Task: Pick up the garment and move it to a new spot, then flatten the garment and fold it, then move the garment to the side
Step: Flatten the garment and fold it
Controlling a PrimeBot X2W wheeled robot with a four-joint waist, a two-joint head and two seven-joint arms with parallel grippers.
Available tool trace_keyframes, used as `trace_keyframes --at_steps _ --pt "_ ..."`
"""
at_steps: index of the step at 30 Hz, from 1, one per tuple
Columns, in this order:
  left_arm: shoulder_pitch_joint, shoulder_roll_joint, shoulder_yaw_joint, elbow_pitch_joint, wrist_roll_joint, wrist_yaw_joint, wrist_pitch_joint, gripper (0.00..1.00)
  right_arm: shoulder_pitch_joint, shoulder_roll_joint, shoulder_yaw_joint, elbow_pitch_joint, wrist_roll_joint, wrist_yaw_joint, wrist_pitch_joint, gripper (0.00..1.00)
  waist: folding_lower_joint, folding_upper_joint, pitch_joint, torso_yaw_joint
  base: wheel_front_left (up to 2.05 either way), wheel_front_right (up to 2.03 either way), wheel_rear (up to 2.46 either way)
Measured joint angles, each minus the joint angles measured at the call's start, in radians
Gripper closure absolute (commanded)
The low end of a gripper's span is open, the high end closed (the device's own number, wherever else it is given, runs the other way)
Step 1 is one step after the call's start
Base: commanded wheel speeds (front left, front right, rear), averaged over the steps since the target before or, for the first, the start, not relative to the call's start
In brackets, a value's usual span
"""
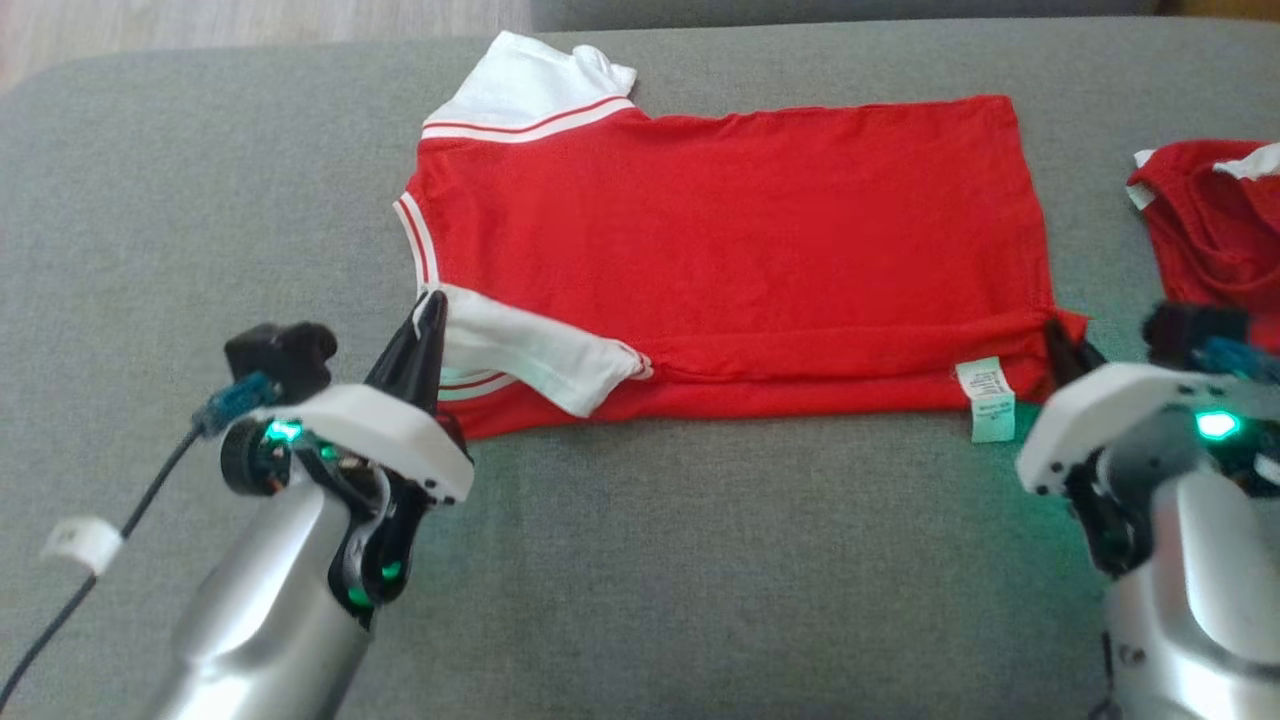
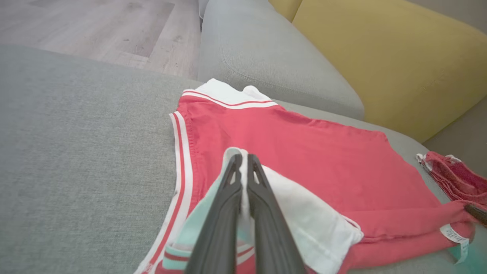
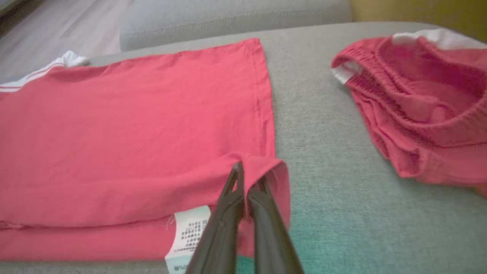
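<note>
The red shirt lies flat in the middle of the frame on the grey cushion. At lower left, the left gripper pinches the shirt's white sleeve — cloth sits between its closed fingers. At lower right, the right gripper pinches the shirt's red bottom corner, just beside the white label. Another red cloth lies at the right edge, apart.

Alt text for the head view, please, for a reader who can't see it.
A red T-shirt with white sleeves lies flat on a grey cushion, its near edge folded over. The left gripper is shut on its near sleeve, the right gripper on its near hem corner beside the care label. A second red garment lies crumpled at the right.
</note>
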Motion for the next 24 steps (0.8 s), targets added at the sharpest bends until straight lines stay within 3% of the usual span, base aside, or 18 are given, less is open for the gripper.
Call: trace_keyframes --at_steps 6,15,16,18,19,20,21,22,23,24 --pt "-0.076 0.001 -0.021 0.064 0.001 -0.005 0.101 1.00 -0.083 0.000 0.037 0.058 -0.047 0.000 0.127 1.00 -0.0001 0.0000 0.005 -0.004 0.00 0.00 0.00" --pt "-0.180 0.012 -0.032 0.113 0.002 -0.004 0.167 1.00 -0.187 -0.002 0.032 0.106 -0.082 0.000 0.202 1.00 -0.0002 0.0000 0.014 -0.001 0.00 0.00 0.00" --pt "-0.186 0.012 -0.032 0.123 0.002 -0.004 0.169 1.00 -0.195 -0.002 0.032 0.117 -0.082 0.000 0.205 0.96 -0.0002 0.0000 0.017 -0.001 0.00 0.00 0.00" --pt "-0.198 0.011 -0.032 0.144 0.002 -0.004 0.172 1.00 -0.212 -0.002 0.029 0.135 -0.082 0.000 0.204 0.69 -0.0002 0.0000 0.023 -0.003 0.00 0.00 0.00" --pt "-0.204 0.010 -0.032 0.154 0.002 -0.005 0.172 1.00 -0.222 -0.002 0.025 0.144 -0.082 0.000 0.198 0.69 -0.0001 0.0000 0.026 -0.003 0.00 0.00 0.00" --pt "-0.210 0.009 -0.032 0.165 0.002 -0.005 0.172 1.00 -0.233 -0.003 0.020 0.152 -0.085 0.000 0.179 0.20 -0.0001 0.0000 0.029 -0.004 0.00 0.00 0.00" --pt "-0.218 0.008 -0.032 0.174 0.002 -0.005 0.170 0.67 -0.244 -0.003 0.014 0.158 -0.090 0.000 0.158 0.00 -0.0002 0.0000 0.031 -0.005 0.00 0.00 0.00" --pt "-0.224 0.007 -0.031 0.177 0.002 -0.005 0.161 0.15 -0.256 -0.003 0.009 0.167 -0.091 0.000 0.140 0.00 -0.0002 0.0000 0.034 -0.005 0.00 0.00 0.00" --pt "-0.231 0.006 -0.030 0.182 0.002 -0.005 0.152 0.00 -0.265 -0.003 0.004 0.174 -0.086 0.000 0.119 0.00 -0.0001 0.0000 0.035 -0.006 0.00 0.00 0.00" --pt "-0.238 0.004 -0.029 0.188 0.002 -0.006 0.144 0.00 -0.273 -0.003 0.000 0.180 -0.077 0.000 0.098 0.00 -0.0001 0.0000 0.036 -0.006 0.00 0.00 0.00"
